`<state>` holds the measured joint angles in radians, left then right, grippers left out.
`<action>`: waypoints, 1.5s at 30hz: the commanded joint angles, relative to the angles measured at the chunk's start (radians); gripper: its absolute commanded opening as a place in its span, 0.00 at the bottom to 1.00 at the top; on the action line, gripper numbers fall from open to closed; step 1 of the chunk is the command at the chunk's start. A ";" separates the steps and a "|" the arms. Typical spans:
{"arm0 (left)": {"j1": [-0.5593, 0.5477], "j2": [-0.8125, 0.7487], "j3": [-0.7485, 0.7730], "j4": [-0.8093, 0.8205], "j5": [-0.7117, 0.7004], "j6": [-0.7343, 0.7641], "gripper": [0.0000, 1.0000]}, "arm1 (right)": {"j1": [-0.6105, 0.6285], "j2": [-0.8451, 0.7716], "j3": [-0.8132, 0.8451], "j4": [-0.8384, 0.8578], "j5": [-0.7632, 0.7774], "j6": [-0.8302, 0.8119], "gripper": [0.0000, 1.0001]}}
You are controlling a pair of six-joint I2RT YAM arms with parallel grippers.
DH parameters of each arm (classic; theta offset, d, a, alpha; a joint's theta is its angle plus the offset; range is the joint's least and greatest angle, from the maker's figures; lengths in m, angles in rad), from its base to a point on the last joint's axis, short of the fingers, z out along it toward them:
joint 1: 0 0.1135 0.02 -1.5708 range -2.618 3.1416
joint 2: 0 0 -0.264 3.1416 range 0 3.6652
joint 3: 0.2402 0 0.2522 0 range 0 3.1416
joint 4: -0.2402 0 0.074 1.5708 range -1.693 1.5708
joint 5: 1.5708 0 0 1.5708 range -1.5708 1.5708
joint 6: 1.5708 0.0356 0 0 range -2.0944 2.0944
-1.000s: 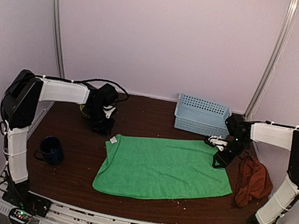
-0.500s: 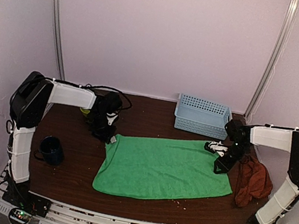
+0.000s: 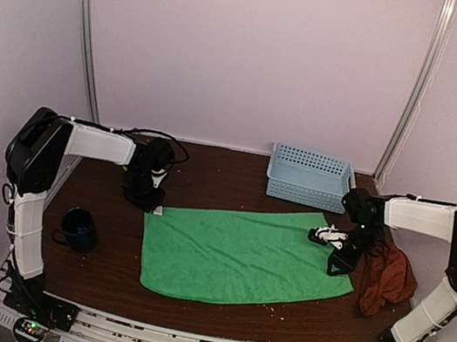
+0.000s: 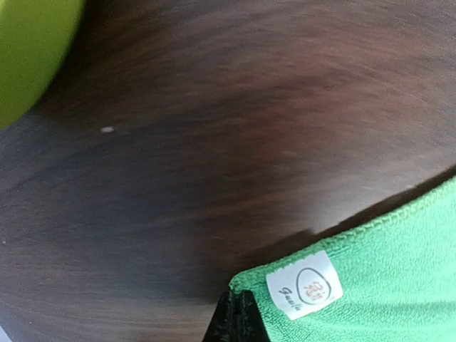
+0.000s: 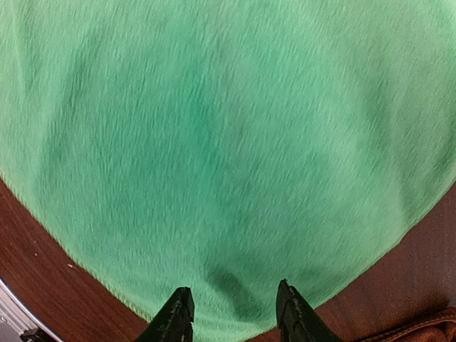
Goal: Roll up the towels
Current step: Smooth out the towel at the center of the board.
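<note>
Top external view: green towel [image 3: 241,249] lies spread flat in the middle of the table [image 3: 228,175], long side running left to right. Rust towel [image 3: 387,277] sits crumpled just off its right edge. Light-blue basket [image 3: 309,176] at the back, dark mug [image 3: 78,229] at near left.

Left gripper [image 3: 150,202] is down on the far-left corner. Left wrist view shows its jaws pressed together on the hem, just beside the white label [image 4: 304,292]. Right gripper [image 3: 341,260] stands at the right edge, by the near-right corner, with jaws spread and tips resting on the pile. A small pucker sits between them, but no fold looks pinched.

Step in hand, by judgement: pull the far-left corner out to straighten the towel before rolling. Then start the roll with a tight, straight first fold. Uneven pull would skew the roll.
</note>
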<state>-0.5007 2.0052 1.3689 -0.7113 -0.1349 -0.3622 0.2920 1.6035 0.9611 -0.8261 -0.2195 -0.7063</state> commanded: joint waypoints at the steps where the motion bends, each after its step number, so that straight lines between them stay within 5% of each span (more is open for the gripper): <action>1: 0.044 -0.019 0.010 -0.039 -0.062 0.033 0.00 | 0.006 -0.053 -0.034 -0.070 -0.009 -0.084 0.42; 16: 0.045 -0.010 0.055 -0.036 0.009 0.107 0.00 | 0.055 -0.108 -0.172 -0.049 0.196 -0.068 0.42; 25: 0.044 -0.023 0.056 -0.044 -0.007 0.131 0.00 | 0.169 -0.114 -0.214 -0.173 0.163 -0.056 0.35; 32: 0.044 -0.044 0.086 -0.042 0.028 0.157 0.00 | 0.181 -0.231 -0.070 -0.366 0.054 -0.076 0.34; 36: 0.044 -0.067 0.085 -0.042 0.003 0.165 0.00 | 0.068 -0.211 0.113 -0.400 -0.117 -0.081 0.36; 43: 0.046 -0.085 0.076 -0.068 -0.001 0.127 0.00 | -0.073 -0.023 0.249 -0.170 -0.153 0.085 0.37; 45: 0.049 -0.096 0.063 -0.067 0.003 0.101 0.36 | -0.074 0.023 0.245 -0.096 -0.128 0.117 0.37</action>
<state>-0.4553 1.9514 1.4315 -0.7643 -0.1287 -0.2230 0.2214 1.5482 1.2057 -1.0534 -0.3405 -0.6804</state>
